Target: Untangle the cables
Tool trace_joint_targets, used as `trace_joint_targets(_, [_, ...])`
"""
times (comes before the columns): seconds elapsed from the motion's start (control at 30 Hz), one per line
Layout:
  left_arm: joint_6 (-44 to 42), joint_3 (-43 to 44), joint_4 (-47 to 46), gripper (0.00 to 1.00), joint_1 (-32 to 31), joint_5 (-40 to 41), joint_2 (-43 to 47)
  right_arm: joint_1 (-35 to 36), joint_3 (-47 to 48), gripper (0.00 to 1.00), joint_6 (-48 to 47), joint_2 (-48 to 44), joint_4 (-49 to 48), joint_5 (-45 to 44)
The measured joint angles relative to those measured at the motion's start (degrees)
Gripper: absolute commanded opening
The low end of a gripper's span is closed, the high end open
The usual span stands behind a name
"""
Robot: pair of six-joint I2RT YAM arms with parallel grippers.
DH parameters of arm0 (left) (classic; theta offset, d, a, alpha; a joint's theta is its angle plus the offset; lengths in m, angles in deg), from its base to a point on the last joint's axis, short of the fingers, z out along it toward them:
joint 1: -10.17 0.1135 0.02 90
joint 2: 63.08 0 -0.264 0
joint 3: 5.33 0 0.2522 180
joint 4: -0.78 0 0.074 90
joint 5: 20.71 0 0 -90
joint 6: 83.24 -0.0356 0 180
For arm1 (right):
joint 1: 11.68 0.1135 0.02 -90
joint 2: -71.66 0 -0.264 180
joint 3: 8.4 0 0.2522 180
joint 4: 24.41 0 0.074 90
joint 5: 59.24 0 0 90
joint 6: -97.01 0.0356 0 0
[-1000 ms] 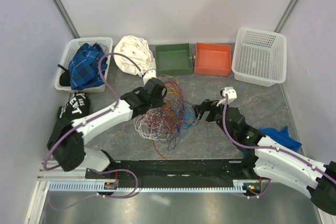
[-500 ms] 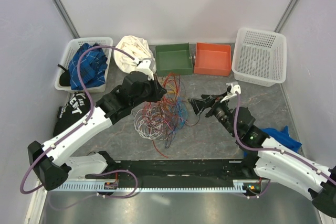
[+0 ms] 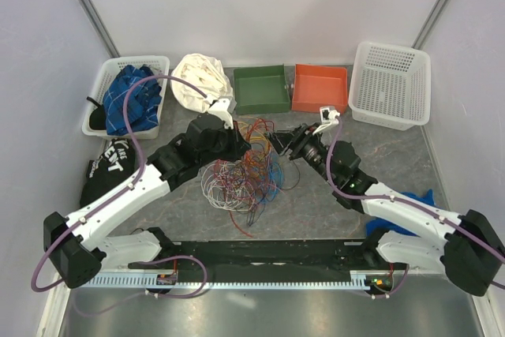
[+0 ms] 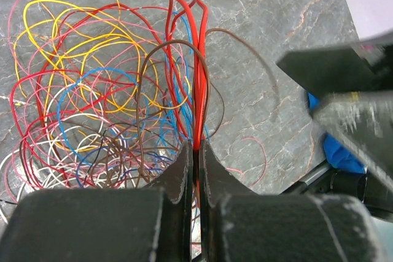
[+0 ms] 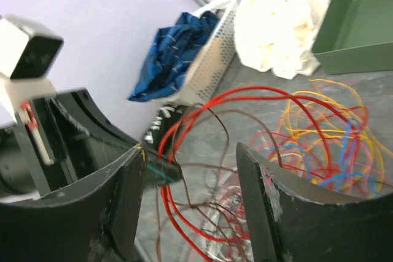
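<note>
The cables (image 3: 241, 170) lie in 1 tangled heap at the centre of the top view, on the grey table (image 3: 394, 155). A red cable (image 4: 198, 90) rises from the heap as a tall loop, pinched tight in the closed jaws of the left gripper (image 4: 196, 151). The right gripper (image 5: 190, 194) has its jaws apart, with the red loop and a brown cable (image 4: 175, 42) still ahead of its 2 fingertips, unclamped. A black bag (image 3: 99, 183) at the left edge bears white lettering too small to read. Compared with 0.5 s ago, the right gripper has moved from right of the heap toward the upper left, close to the left gripper, which keeps its pinch.
</note>
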Motion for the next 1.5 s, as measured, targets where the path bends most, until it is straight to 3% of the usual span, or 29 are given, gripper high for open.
trace_joint_targets(0.3, [-0.35, -2.6, -1.97, 0.02, 0.0, -0.5, 2.21, -8.46, -5.05, 0.7, 21.53, 12.37, -23.39, 9.03])
trace_joint_targets(0.53, [-0.57, -3.89, -2.89, 0.02, 0.0, -1.27, 3.02, -9.31, -4.98, 0.7, 36.06, 27.41, -37.46, 15.19])
trace_joint_targets(0.9, [-1.07, -6.1, -3.8, 0.02, 0.0, -1.44, 4.17, -9.35, 0.76, 0.68, 45.44, 38.34, -40.26, 17.44])
trace_joint_targets(1.2, [-1.05, -7.17, -3.8, 0.02, 0.0, 0.33, 4.9, -9.42, 3.1, 0.76, 46.29, 39.3, -40.83, 20.92])
trace_joint_targets(1.5, [-0.98, -5.64, -3.23, 0.02, 0.0, 5.27, 4.5, -9.42, -2.75, 0.78, 44.72, 37.92, -41.33, 24.17])
